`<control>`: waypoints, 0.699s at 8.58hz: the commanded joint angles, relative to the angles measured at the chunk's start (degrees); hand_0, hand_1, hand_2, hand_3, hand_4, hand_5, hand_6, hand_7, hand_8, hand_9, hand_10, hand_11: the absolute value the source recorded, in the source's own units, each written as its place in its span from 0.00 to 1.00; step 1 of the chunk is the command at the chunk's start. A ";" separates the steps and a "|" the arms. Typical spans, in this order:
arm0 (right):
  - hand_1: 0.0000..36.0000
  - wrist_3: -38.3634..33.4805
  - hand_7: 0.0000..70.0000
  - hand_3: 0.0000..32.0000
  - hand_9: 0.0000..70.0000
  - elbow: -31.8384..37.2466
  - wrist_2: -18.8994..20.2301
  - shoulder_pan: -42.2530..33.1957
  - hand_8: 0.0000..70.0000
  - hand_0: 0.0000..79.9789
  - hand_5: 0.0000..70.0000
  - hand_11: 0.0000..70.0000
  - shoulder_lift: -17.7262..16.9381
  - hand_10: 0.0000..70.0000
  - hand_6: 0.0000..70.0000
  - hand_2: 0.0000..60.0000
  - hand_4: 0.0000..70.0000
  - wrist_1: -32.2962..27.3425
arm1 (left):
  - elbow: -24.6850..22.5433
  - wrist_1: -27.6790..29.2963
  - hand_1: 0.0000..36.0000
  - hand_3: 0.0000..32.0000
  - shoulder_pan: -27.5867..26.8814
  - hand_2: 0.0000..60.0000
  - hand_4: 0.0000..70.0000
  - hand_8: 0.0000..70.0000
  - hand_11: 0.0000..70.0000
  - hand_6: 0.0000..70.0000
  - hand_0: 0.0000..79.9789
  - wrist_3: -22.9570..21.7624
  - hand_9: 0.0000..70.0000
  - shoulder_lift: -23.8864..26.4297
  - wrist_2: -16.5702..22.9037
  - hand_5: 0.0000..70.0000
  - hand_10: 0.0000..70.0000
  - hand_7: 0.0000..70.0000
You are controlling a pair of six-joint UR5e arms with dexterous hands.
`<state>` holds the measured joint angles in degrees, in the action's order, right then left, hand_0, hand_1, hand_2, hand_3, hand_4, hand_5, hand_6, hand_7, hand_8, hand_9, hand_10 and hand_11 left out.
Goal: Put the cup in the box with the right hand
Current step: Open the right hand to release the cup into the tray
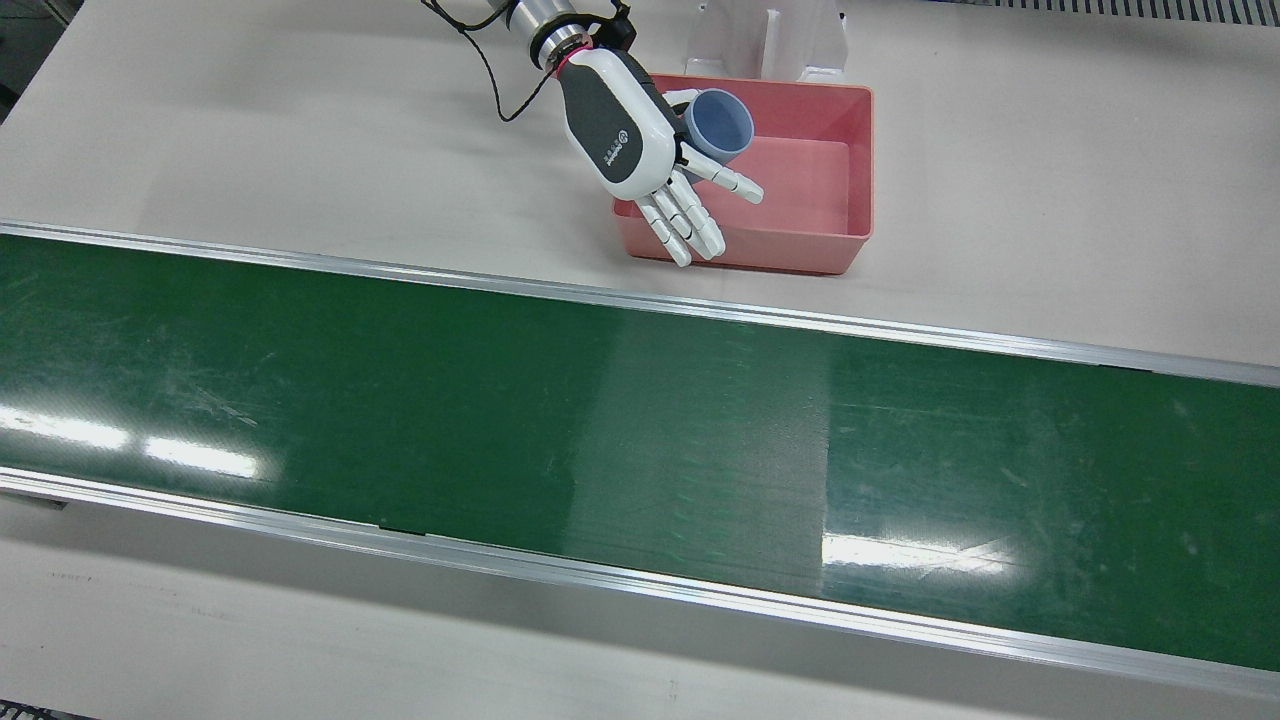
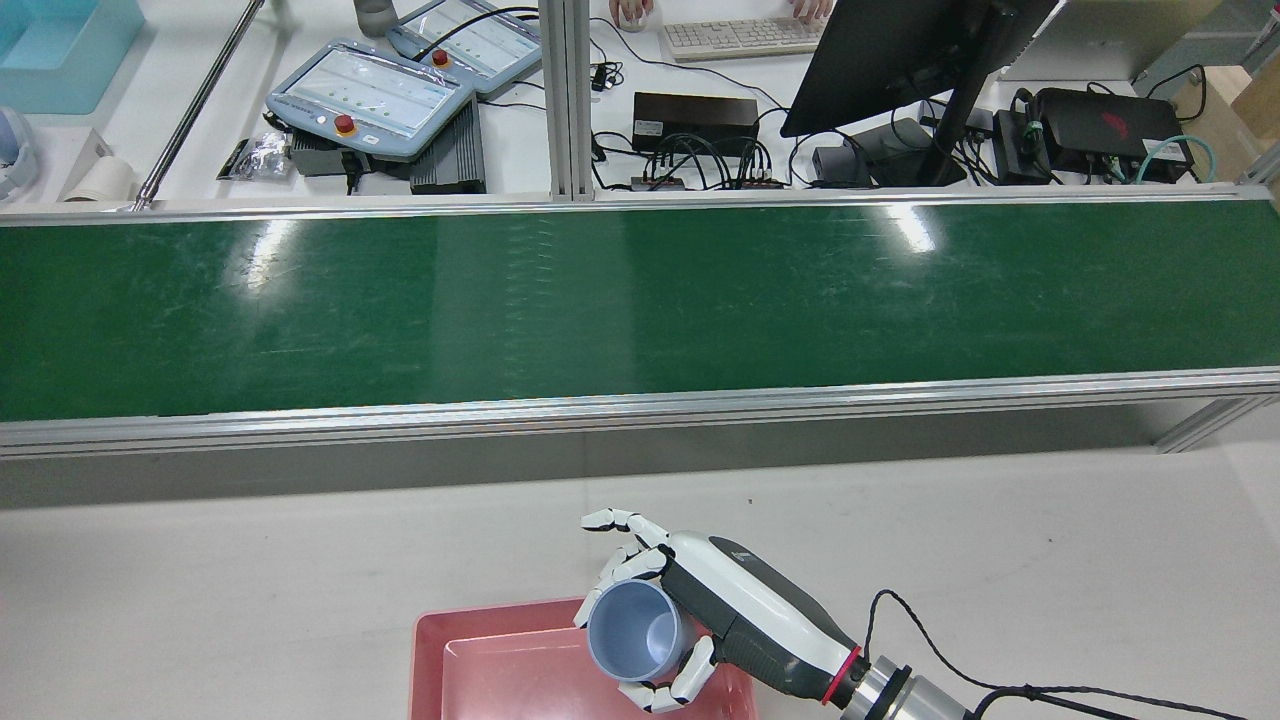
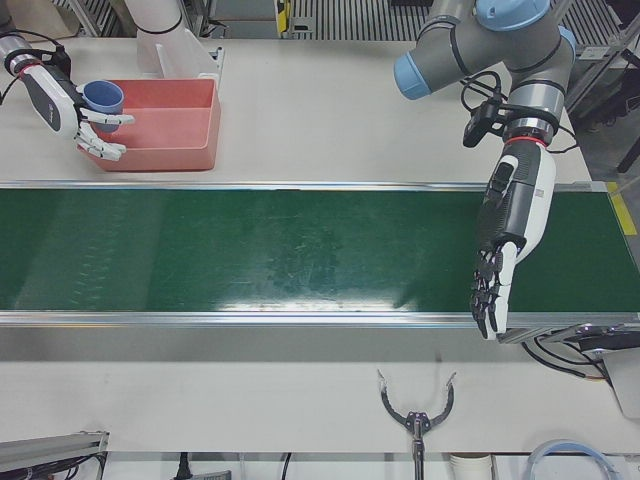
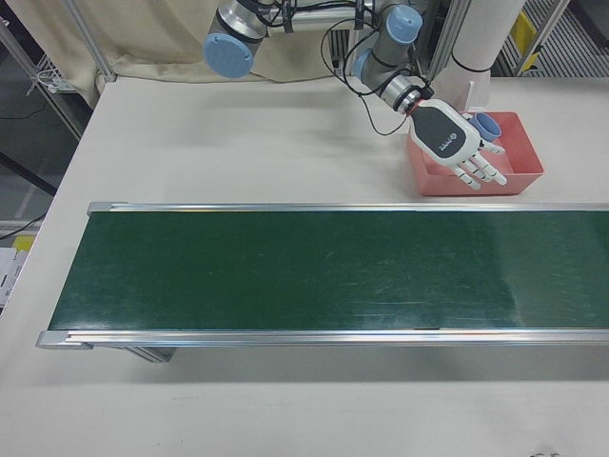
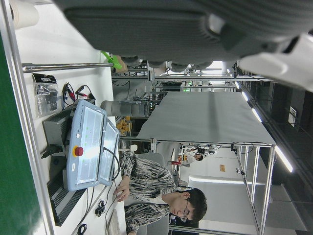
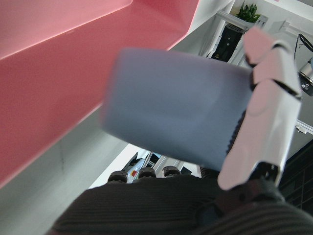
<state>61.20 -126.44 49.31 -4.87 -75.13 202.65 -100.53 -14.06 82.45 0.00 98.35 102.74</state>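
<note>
A blue-grey cup [image 1: 722, 122] hangs tilted over the left part of a pink box [image 1: 860, 160], its mouth facing up. My right hand [image 1: 625, 125] is beside it with fingers [image 1: 685, 220] stretched straight and apart; the cup sits loosely between thumb and fingers. In the rear view the cup [image 2: 635, 630] lies against the hand [image 2: 740, 610] above the box [image 2: 430, 650]. In the right hand view the cup [image 6: 176, 107] is blurred, next to the thumb. My left hand [image 3: 500, 270] hangs open over the belt's near edge, far from the box.
A long green conveyor belt [image 1: 600, 440] with metal rails crosses the table in front of the box. A white pedestal [image 1: 770, 40] stands just behind the box. Desks with pendants, a monitor and cables lie beyond the belt in the rear view.
</note>
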 commanded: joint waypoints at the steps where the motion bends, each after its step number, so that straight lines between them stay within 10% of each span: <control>1: 0.29 0.15 0.04 0.13 0.07 -3.36 0.17 0.13 0.03 0.60 0.06 0.00 -0.10 0.00 0.02 0.05 0.00 0.20 | 0.07 0.00 0.00 0.00 -0.01 0.00 0.00 0.00 0.00 0.00 0.00 0.00 0.00 0.00 0.00 0.00 0.00 0.00; 4: 0.34 0.33 0.08 0.10 0.09 -12.21 2.00 -3.71 0.04 0.60 0.07 0.00 -3.34 0.00 0.03 0.10 0.01 0.64 | -0.02 0.00 0.00 0.00 0.07 0.00 0.00 0.00 0.00 0.00 0.00 0.00 0.00 0.00 0.00 0.00 0.00 0.00; 6: 0.38 -1.50 0.10 0.09 0.10 -13.83 13.90 -16.15 0.05 0.62 0.08 0.00 -3.97 0.00 0.04 0.08 0.02 3.26 | -0.02 0.00 0.00 0.00 -0.01 0.00 0.00 0.00 0.00 0.00 0.00 0.00 0.00 0.00 0.00 0.00 0.00 0.00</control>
<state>61.42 -137.18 52.48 -9.22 -77.82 203.31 -100.51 -14.06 82.49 0.00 98.35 102.74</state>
